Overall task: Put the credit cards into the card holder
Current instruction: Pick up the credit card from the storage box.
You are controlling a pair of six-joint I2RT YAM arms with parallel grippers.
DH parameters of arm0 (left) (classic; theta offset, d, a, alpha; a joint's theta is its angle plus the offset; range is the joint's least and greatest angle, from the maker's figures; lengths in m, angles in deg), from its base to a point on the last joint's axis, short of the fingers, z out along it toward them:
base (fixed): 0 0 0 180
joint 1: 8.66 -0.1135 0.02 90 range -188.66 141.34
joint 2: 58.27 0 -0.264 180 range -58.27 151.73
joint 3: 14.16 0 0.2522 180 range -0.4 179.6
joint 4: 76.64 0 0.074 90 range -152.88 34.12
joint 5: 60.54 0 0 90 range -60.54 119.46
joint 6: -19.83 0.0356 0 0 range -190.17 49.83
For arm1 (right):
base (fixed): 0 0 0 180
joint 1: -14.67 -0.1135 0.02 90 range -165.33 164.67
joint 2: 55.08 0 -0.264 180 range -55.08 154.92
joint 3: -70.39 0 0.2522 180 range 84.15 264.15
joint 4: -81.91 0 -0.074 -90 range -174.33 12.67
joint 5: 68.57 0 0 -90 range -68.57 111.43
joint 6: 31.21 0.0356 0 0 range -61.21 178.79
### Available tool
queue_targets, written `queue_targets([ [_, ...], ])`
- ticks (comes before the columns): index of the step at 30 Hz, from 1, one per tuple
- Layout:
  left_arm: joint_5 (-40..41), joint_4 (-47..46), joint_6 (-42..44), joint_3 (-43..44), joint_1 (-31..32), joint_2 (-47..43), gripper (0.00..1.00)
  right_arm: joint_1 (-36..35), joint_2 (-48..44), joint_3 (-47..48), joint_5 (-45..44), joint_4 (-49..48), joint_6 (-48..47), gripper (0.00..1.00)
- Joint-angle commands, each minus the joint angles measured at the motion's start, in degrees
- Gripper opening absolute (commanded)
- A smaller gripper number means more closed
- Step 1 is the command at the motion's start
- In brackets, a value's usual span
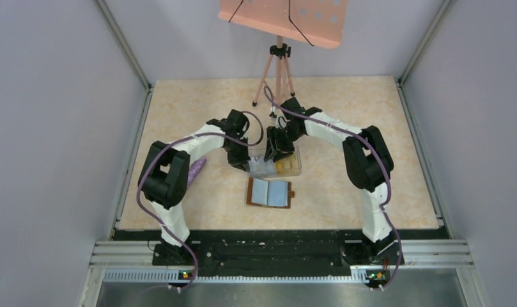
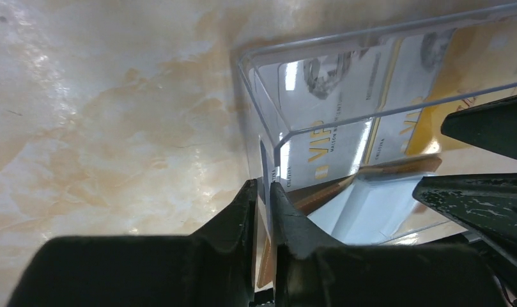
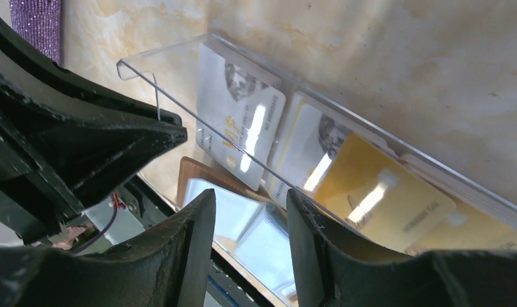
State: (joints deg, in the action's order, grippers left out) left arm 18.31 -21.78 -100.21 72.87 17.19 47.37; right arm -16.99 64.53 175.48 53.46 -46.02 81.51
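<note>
Clear box [image 1: 291, 166] sits just beyond the open wallet [image 1: 268, 192], both arms at it. Left gripper [image 2: 263, 188] pinches the box's end wall, likely steadying it. Right gripper [image 3: 249, 236] hovers half-open, empty, over cards [image 3: 239, 121] inside the box.

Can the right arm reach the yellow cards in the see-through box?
Probably yes. The clear box looks open on top, the right gripper hangs open right at it, and nothing covers the yellow cards. The left gripper pinches its opposite end.
</note>
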Motion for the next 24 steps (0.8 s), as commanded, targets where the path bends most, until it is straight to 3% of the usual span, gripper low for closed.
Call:
queue_targets([
  [1,-0.8,-1.8,-3.2,-0.5,2.2,-2.5,0.20,0.1,-2.1,-1.2,-0.1,-2.7,0.4,0.45],
  [4,2.9,-0.3,-2.9,0.3,2.5,-4.7,0.25,0.1,-1.7,-2.2,0.0,-4.0,1.2,0.45],
  [8,6.1,1.6,-0.7,2.6,2.6,-7.3,0.25,0.1,-1.4,-2.8,-0.6,-4.6,1.6,0.44],
  [16,4.0,0.7,1.7,6.0,3.5,-4.9,0.01,0.1,-0.6,-4.6,-0.7,-7.0,3.0,0.44],
  [24,8.2,4.9,2.0,11.0,6.4,2.9,0.00,0.1,0.4,-6.1,-0.4,-8.6,4.0,0.42],
])
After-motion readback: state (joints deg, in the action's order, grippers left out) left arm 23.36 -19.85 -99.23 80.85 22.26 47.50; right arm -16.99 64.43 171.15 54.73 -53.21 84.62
